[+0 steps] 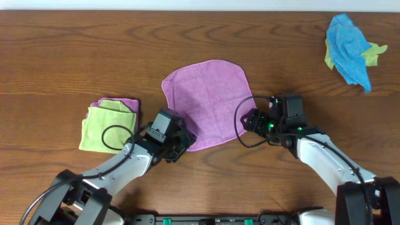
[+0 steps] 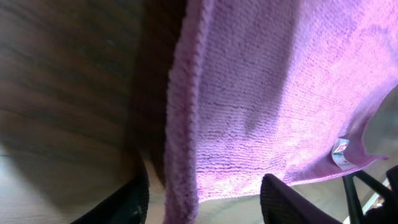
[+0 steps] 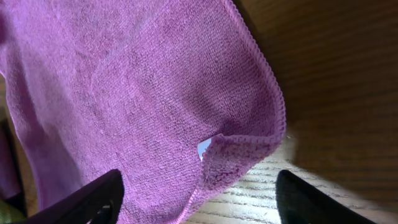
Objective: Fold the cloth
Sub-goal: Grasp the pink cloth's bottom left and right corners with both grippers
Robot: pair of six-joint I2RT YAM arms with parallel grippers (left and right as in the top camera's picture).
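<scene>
Wood desk [image 1: 56, 56]. On it: purple cloth [image 1: 206, 103] centre, green cloth [image 1: 107, 128] over apparently purple one left, blue-yellow cloths [image 1: 351, 50] far right.

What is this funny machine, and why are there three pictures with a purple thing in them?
It is a robot with two arms, and each arm ends in a two-finger pincer. The top picture looks down from above the wooden table. The other two come from little cameras on the robot's wrists, so they look very close up.

The purple thing is a purple cloth lying spread out, which the robot should fold. The left gripper and the right gripper are at its two near corners, fingers open on either side of the edge, not pinching it.

Also on the table: a folded green and purple pile on the left and a crumpled blue and yellow bundle far right.
</scene>
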